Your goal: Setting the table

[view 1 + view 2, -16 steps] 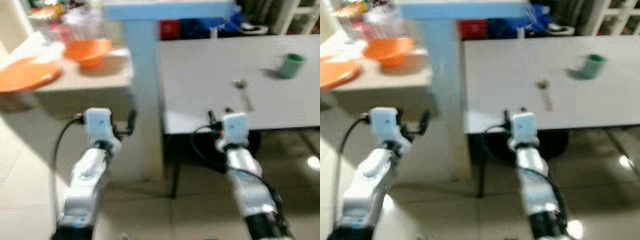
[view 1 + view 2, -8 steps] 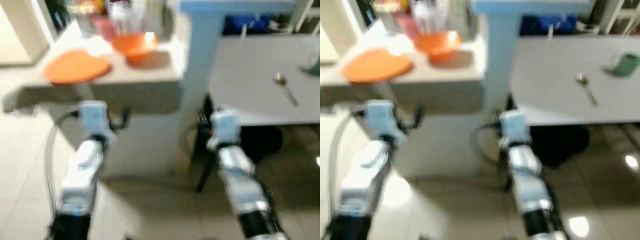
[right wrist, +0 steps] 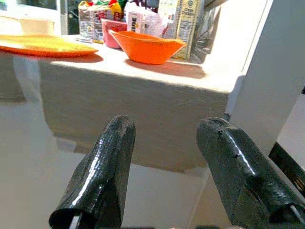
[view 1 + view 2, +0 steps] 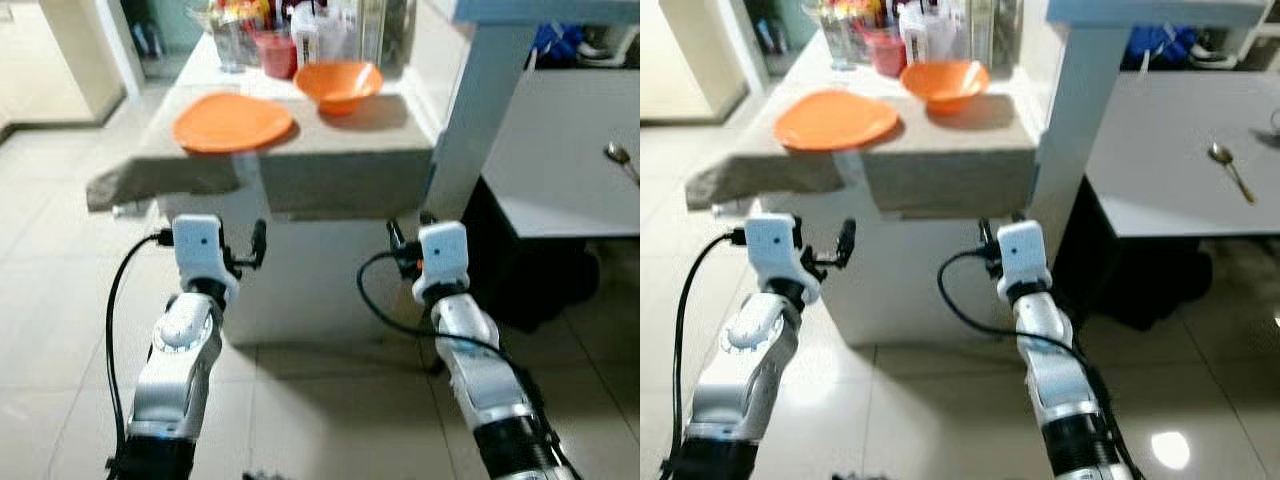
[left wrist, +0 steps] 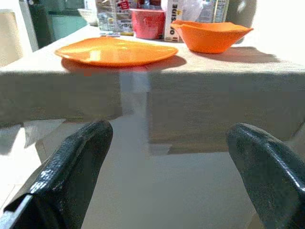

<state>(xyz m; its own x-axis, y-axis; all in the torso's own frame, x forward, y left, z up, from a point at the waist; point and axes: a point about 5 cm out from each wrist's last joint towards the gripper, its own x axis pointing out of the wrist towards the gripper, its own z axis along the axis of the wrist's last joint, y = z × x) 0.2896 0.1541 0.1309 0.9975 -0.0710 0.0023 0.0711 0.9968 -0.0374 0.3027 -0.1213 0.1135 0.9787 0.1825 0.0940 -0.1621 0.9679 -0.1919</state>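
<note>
An orange plate (image 4: 232,122) and an orange bowl (image 4: 338,84) lie on a counter covered with a beige cloth (image 4: 340,175), straight ahead of me. A spoon (image 4: 1230,170) lies on the white table (image 4: 1160,150) to the right. Both arms are raised in front of the counter's edge, below its top. My left gripper (image 5: 167,186) is open and empty, with the plate (image 5: 114,50) beyond its fingers. My right gripper (image 3: 167,186) is also open and empty, pointing at the counter front below the bowl (image 3: 145,45).
A pink cup (image 4: 275,52), cartons and jars (image 4: 330,20) crowd the back of the counter. A pale blue post (image 4: 480,120) stands between counter and table. Tiled floor (image 4: 60,260) lies below and to the left.
The whole view has swung left and sharpened: the counter now sits centred, and the table has slid to the right edge. Both arms stay held out as before.
</note>
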